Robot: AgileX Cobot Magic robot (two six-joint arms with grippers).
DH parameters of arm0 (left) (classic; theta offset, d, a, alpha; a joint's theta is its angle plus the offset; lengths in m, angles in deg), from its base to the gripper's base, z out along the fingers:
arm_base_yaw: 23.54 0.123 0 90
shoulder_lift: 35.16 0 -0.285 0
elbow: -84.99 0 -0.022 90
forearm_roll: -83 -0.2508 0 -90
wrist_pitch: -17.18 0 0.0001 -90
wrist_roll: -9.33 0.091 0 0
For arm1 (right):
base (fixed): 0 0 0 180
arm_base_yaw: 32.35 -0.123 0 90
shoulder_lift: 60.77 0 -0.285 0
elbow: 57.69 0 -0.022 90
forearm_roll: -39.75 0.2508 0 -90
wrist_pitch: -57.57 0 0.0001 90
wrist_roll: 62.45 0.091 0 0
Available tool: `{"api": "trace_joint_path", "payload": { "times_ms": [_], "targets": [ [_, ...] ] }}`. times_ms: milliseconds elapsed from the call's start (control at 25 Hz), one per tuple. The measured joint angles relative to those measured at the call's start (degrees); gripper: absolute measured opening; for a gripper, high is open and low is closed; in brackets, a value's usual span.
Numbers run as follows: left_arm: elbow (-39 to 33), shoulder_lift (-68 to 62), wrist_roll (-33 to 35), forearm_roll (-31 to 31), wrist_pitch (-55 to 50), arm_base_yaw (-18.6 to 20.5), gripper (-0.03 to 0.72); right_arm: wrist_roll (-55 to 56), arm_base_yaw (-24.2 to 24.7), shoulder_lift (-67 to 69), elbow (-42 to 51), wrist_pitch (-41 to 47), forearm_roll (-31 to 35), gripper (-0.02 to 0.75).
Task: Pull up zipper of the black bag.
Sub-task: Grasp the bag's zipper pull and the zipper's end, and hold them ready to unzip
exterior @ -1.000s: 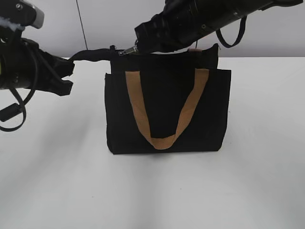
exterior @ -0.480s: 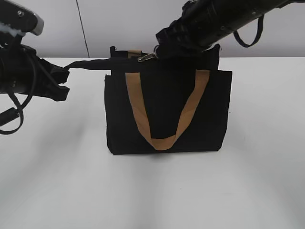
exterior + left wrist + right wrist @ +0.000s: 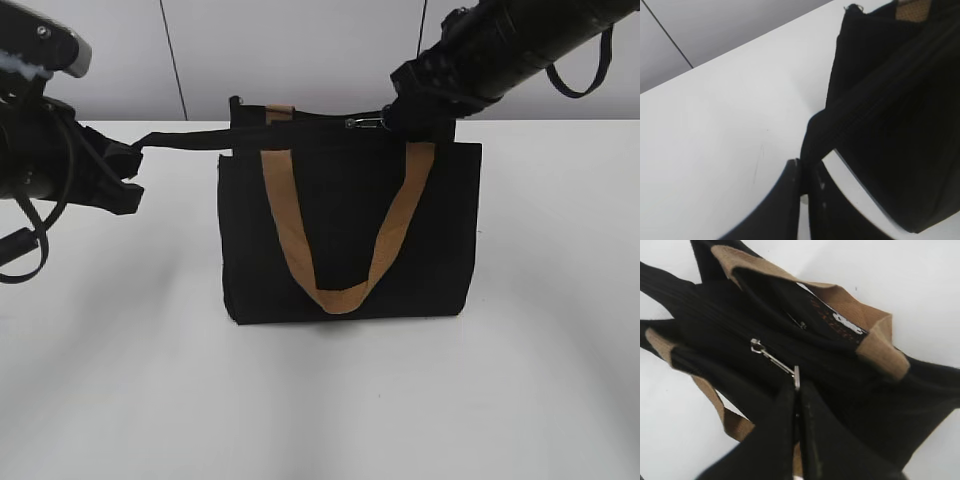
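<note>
The black bag stands upright on the white table, a tan strap handle hanging down its front. My right gripper is shut on the silver pull tab of the zipper at the bag's top edge, right of the middle. In the right wrist view the pull tab runs from the closed zip line to my right gripper. My left gripper is shut on the black fabric tail at the zipper's left end, stretched level. The left wrist view shows my left gripper pinching that tail.
A grey wall with a dark seam stands behind the table. A cable loop hangs under the right arm. A second tan handle lies along the bag's far side.
My right gripper has moved to the right along the bag's top edge, dragging the pull tab from near the left end to right of the middle. The left gripper keeps its hold.
</note>
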Motion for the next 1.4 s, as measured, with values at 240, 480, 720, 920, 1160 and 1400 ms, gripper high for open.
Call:
{"api": "trace_joint_path", "payload": {
  "times_ms": [240, 480, 720, 920, 1160, 1400],
  "targets": [
    [0.0, 0.0, 0.0, 0.1, 0.0, 0.0, 0.003, 0.0, 3.0, -0.2, 0.0, 2.5, -1.0, -0.001],
    [0.0, 0.0, 0.0, 0.1, -0.1, 0.0, 0.003, 0.0, 6.3, -1.7, 0.0, 3.5, -2.5, -0.001],
    [0.0, 0.0, 0.0, 0.1, 0.0, 0.0, 0.003, 0.6, 7.4, -2.0, 0.0, 5.1, -2.8, -0.001],
    [0.0, 0.0, 0.0, 0.3, 0.1, 0.0, 0.003, 0.9, 7.5, -2.0, 0.0, 5.6, -2.1, -0.001],
    [0.0, 0.0, 0.0, 6.6, -0.1, 0.1, 0.077, 1.2, 7.8, -2.2, 0.0, 7.2, -1.2, 0.116],
    [0.0, 0.0, 0.0, 15.0, -2.1, 0.1, 0.400, 1.3, 6.9, -4.6, 0.0, 10.0, -1.5, 0.298]
  ]
}}
